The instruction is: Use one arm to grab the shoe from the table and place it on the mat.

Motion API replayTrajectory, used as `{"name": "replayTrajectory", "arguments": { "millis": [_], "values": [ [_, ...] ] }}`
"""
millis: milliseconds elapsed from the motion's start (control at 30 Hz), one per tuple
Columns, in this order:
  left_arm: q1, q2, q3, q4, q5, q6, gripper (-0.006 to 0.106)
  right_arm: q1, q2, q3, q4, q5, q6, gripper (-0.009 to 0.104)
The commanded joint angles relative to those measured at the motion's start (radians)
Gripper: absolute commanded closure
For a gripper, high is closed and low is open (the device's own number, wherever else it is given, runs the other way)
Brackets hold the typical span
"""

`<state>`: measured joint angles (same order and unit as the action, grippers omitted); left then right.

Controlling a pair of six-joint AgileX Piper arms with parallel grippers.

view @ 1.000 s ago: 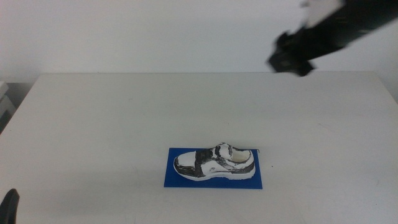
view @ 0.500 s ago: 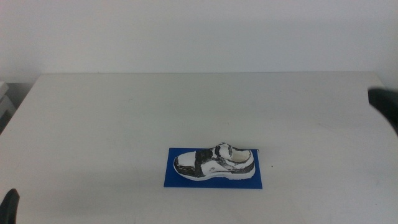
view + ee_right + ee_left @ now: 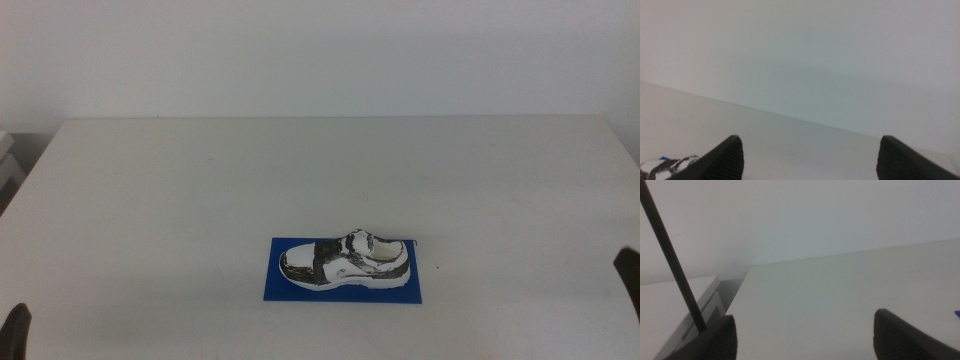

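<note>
**White tabletop, shoe on blue mat**

White table (image 3: 200, 190) against a plain pale wall, as I see it. Blue mat (image 3: 275, 290) lies near the front edge, about centre; shoe (image 3: 346, 262) sits on it, toe toward the left edge. My right gripper (image 3: 810, 160) is moving at the front-right corner, jaws wide apart, empty, well apart from the shoe. Left gripper (image 3: 805, 335) at the front-left corner, likewise spread, empty.

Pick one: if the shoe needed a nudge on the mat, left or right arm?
Right, marginally. The shoe already lies on the mat, right of table centre, and shows in the right wrist view. The left arm is parked, the right is moving: right gripper at the right edge, left gripper at the bottom-left corner, both with fingers apart.
</note>
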<state>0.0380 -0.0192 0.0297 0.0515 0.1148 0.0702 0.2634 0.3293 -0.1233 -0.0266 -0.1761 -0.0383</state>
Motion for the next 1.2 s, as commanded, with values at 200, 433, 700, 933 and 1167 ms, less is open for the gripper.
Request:
{"name": "replayTrajectory", "arguments": {
  "millis": [200, 433, 700, 933, 1167],
  "values": [
    [-0.004, -0.007, 0.005, -0.009, -0.081, -0.006, 0.007, -0.009, -0.119, 0.117, 0.000, -0.069, -0.003, 0.024],
    [-0.004, -0.007, 0.005, -0.009, -0.081, -0.006, 0.007, -0.009, -0.214, 0.157, -0.015, 0.067, -0.003, 0.024],
    [-0.004, -0.007, 0.005, -0.009, -0.081, -0.006, 0.007, -0.009, -0.354, 0.157, -0.015, 0.211, -0.003, 0.024],
    [-0.004, -0.006, 0.005, -0.009, -0.081, -0.006, 0.007, -0.009, -0.366, 0.157, -0.015, 0.282, -0.003, 0.024],
    [-0.004, -0.006, 0.005, -0.009, -0.081, -0.006, 0.007, -0.009, -0.366, 0.157, -0.015, 0.312, -0.003, 0.024]
  ]
}}
